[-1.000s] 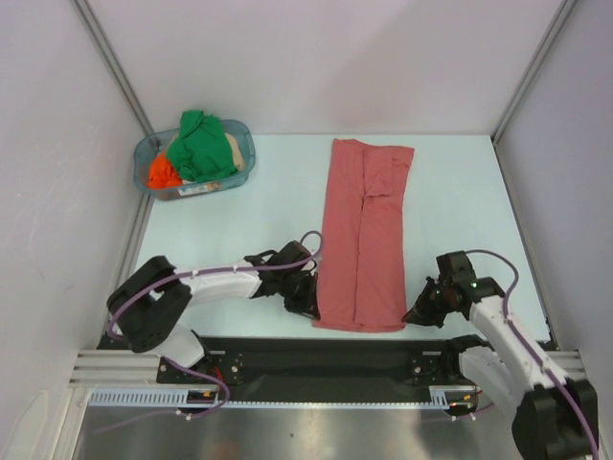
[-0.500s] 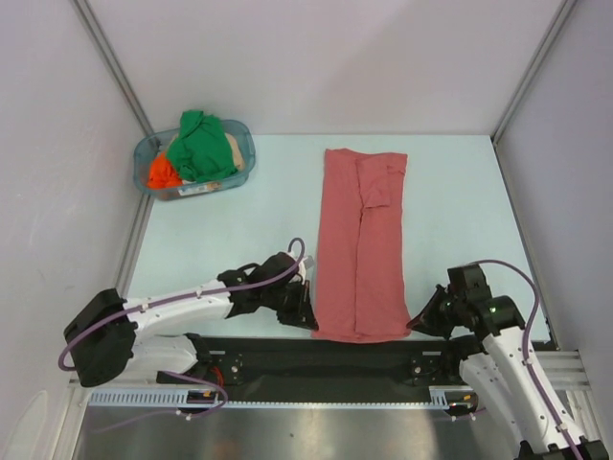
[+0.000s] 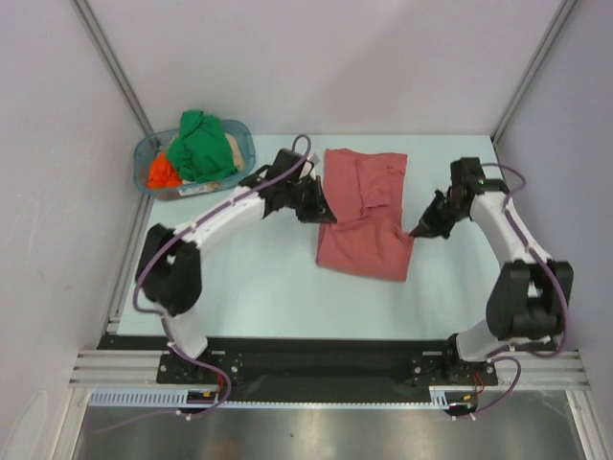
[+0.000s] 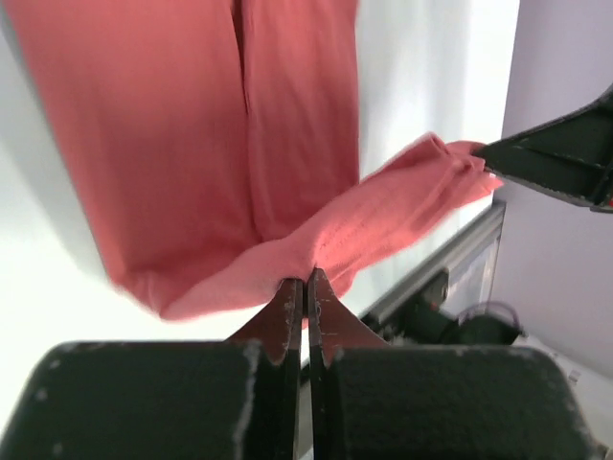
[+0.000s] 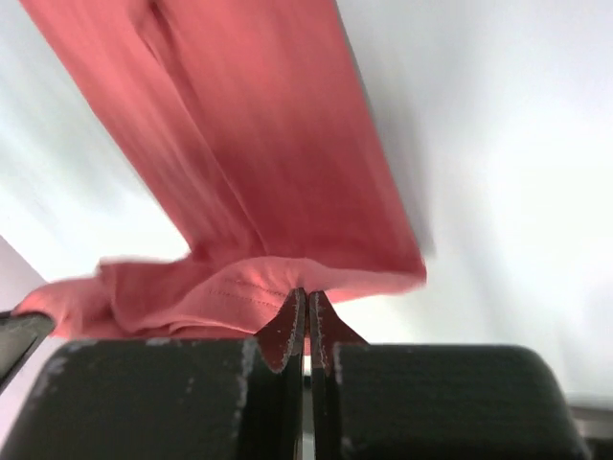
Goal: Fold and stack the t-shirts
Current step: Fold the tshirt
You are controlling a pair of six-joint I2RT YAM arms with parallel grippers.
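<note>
The salmon-red t-shirt (image 3: 364, 216) lies in the middle of the table, its near end lifted and doubled back over its far part. My left gripper (image 3: 324, 217) is shut on the shirt's left bottom corner (image 4: 287, 264). My right gripper (image 3: 414, 231) is shut on the right bottom corner (image 5: 287, 278). Both hold the hem above the cloth, about halfway along the shirt. The green (image 3: 199, 144), orange (image 3: 160, 174) and beige (image 3: 233, 149) t-shirts lie heaped at the far left.
The clear blue-tinted tub (image 3: 245, 134) holding the other shirts stands at the far left corner. White walls with metal posts close in the table on three sides. A black rail (image 3: 316, 355) runs along the near edge.
Both grippers have carried the shirt's near hem away from the table's front edge towards the far side, folding the long strip over itself. Both arms now reach far out.
</note>
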